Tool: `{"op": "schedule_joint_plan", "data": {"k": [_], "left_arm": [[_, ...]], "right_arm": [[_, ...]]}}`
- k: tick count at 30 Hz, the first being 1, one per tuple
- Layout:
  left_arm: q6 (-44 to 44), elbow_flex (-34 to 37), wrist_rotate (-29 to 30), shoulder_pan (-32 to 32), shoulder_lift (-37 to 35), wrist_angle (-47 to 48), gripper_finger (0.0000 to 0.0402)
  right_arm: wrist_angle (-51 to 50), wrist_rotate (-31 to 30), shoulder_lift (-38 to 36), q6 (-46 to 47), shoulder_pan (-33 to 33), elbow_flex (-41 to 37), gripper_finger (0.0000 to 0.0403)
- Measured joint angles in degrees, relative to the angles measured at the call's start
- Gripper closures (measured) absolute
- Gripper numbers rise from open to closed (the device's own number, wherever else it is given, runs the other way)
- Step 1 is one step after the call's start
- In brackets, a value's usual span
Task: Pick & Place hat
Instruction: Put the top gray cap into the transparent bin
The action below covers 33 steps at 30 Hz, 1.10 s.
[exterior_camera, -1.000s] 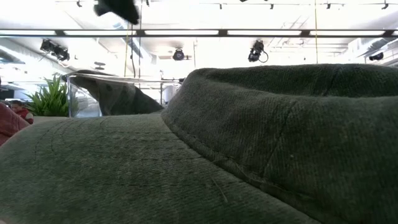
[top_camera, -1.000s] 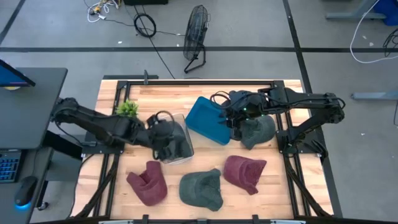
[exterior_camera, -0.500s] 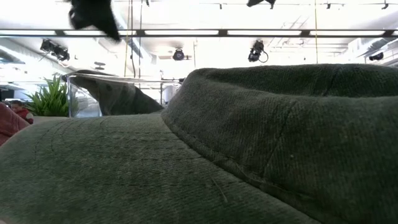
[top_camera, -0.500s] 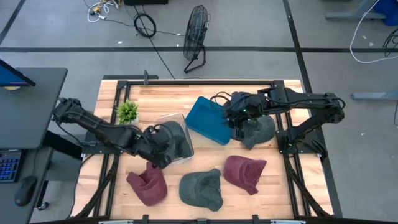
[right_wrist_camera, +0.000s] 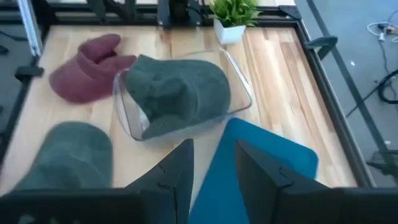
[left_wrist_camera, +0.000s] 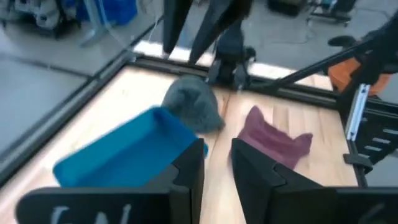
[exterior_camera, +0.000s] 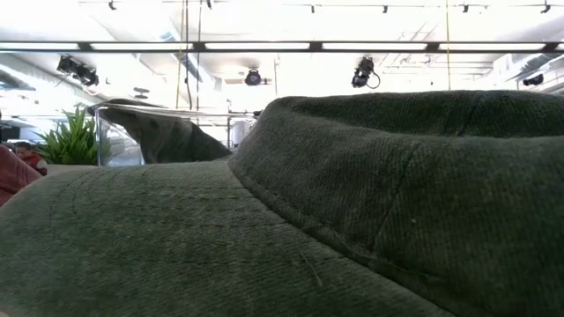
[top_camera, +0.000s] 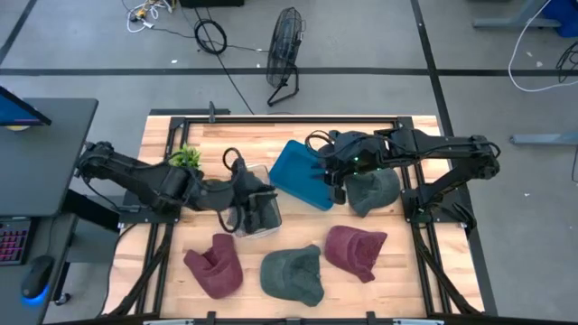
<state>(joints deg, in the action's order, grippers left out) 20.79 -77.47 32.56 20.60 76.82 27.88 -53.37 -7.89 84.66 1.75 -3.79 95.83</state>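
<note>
We see a green hat [right_wrist_camera: 177,93] lying in the clear bin [right_wrist_camera: 124,109] on the wooden table [top_camera: 397,280], beside the blue tray [top_camera: 302,174]. The left gripper [top_camera: 256,200] hovers over that bin, its fingers [left_wrist_camera: 189,171] spread a little and empty. The right gripper [top_camera: 336,173] hangs over the tray's edge, fingers parted, holding nothing, next to another green hat [top_camera: 372,190]. Two maroon hats [top_camera: 355,250] and a third green one lie near the front
</note>
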Motion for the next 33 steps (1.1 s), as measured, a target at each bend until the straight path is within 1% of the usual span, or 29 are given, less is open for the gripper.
{"op": "schedule_joint_plan", "data": {"k": [2,4,6,7,9,11,16,19,21,24,27,33], "left_arm": [[4.6,0.1,-0.1,1.0,-0.9,5.8,0.0312],[10.6,0.0,0.4,2.7,-1.7,12.6,0.0316],[17.7,0.0,1.6,4.8,-1.5,21.4,0.0324],[21.5,0.1,2.2,6.0,-0.8,25.7,0.0328],[28.1,0.1,3.8,7.2,1.2,31.2,0.0335],[32.1,0.1,5.0,8.6,2.9,35.5,0.0341],[33.7,0.1,5.2,9.7,5.3,35.6,0.0344],[34.1,0.1,5.4,9.7,5.2,36.5,0.0344],[35.0,0.1,5.7,9.8,4.8,37.5,0.0344],[35.6,0.1,7.0,10.5,3.6,39.4,0.0344],[35.6,0.1,7.3,11.2,3.5,41.1,0.0344],[35.0,0.1,7.4,11.2,3.4,41.5,0.0344]], "right_arm": [[-2.5,-0.8,-0.1,-0.5,0.0,0.0,0.0283],[-7.0,-1.6,-0.2,-0.7,0.1,0.0,0.0283],[-10.7,-2.7,-0.2,-0.3,0.1,0.0,0.0283],[-12.4,-3.4,-0.2,0.3,0.1,0.0,0.0283],[-14.3,-5.4,-0.2,2.2,0.1,0.0,0.0283],[-15.1,-7.2,-0.2,3.7,0.1,0.0,0.0283],[-17.6,-7.8,-0.2,3.8,0.1,0.0,0.0283],[-22.1,-7.9,-0.2,4.6,0.4,0.0,0.0283],[-26.5,-9.5,-0.2,7.9,0.9,0.0,0.0283],[-31.3,-14.0,-0.5,14.1,1.7,-0.9,0.0283],[-32.8,-13.9,-1.3,18.2,2.7,-4.7,0.0283],[-32.6,-13.6,-4.3,27.9,6.5,-18.1,0.0283]]}}
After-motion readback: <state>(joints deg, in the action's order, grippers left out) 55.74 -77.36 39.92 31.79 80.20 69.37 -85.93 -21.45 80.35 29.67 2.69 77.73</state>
